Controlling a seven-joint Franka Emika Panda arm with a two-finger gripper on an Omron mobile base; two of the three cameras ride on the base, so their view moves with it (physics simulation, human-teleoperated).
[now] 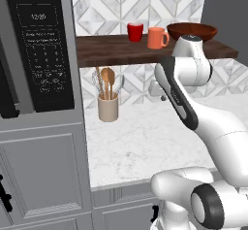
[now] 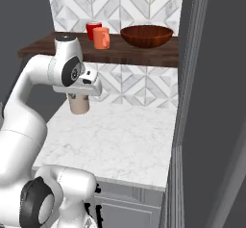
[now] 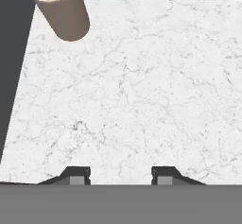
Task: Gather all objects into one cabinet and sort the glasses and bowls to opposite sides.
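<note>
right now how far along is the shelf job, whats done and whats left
Done: the red mug, orange mug and brown bowl sit on the wooden shelf, mugs together on one side, bowl on the other. In hand: nothing; the hand hangs with fingers apart and empty over the bare marble counter. Left: a blue mug, if any, isn't on the shelf part seen.

Shelf runs across upper frame, above counter. On shelf, L to R: mug, second mug just beside it, bowl at R end. Utensil crock on counter below shelf, L side. Microwave upper left.
</note>
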